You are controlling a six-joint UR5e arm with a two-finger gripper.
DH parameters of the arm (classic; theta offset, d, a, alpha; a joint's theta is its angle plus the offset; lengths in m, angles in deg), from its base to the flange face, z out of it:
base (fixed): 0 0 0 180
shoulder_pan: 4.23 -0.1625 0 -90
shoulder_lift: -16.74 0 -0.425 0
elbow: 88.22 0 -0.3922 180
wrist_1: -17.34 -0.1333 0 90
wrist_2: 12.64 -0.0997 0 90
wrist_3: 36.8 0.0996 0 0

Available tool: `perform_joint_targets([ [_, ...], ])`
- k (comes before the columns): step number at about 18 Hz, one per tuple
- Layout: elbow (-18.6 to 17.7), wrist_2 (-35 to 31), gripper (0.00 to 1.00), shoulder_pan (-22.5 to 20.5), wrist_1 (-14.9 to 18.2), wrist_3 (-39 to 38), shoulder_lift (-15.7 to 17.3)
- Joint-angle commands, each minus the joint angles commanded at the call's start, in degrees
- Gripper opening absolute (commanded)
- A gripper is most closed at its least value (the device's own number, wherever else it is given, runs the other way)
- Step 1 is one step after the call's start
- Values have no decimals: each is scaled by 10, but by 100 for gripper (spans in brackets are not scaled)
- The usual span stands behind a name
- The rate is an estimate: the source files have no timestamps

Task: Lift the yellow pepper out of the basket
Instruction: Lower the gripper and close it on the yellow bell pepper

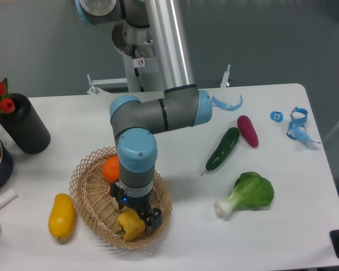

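Yellow pepper in wicker basket, near front rim, directly under gripper. Fingers over it, grip unclear. Orange behind.

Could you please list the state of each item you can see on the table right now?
yellow pepper: in basket, at pincer
basket: upright, holding fruit
pincer: lowered over pepper, grip unclear
orange fruit: in basket
yellow mango: on table, outside basket
cucumber: lying flat
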Motion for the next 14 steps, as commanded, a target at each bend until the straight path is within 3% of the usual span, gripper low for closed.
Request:
perform_joint_targets([
  [11,0,-1,99,7,0,1,-11],
  [14,0,-1,75,7,0,1,-11],
])
